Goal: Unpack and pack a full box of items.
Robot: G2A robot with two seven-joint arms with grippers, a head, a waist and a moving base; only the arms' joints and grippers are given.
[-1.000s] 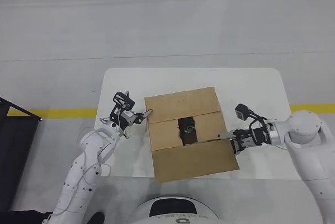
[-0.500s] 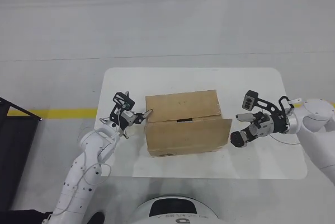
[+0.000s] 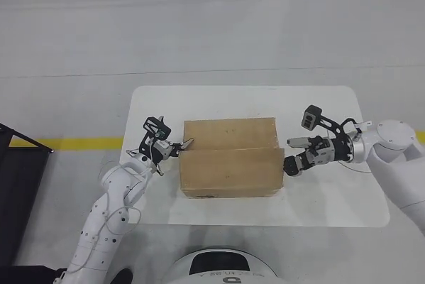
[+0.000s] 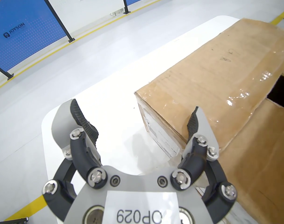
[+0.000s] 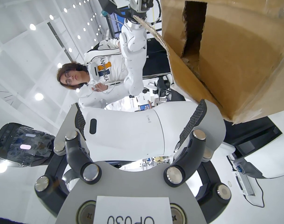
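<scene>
Brown cardboard box (image 3: 230, 174), nearly closed up, sits between empty, wide-open left gripper (image 4: 134, 105) and right gripper (image 5: 139, 103); packing looks almost done.

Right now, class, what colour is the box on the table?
The box is plain brown cardboard, seen best in the top view.

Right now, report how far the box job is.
Done: the far long flap of the brown cardboard box is folded in over its top. In hand: left gripper and right gripper sit open at its ends, holding nothing. Left: the dark gap between flaps needs closing.
</scene>
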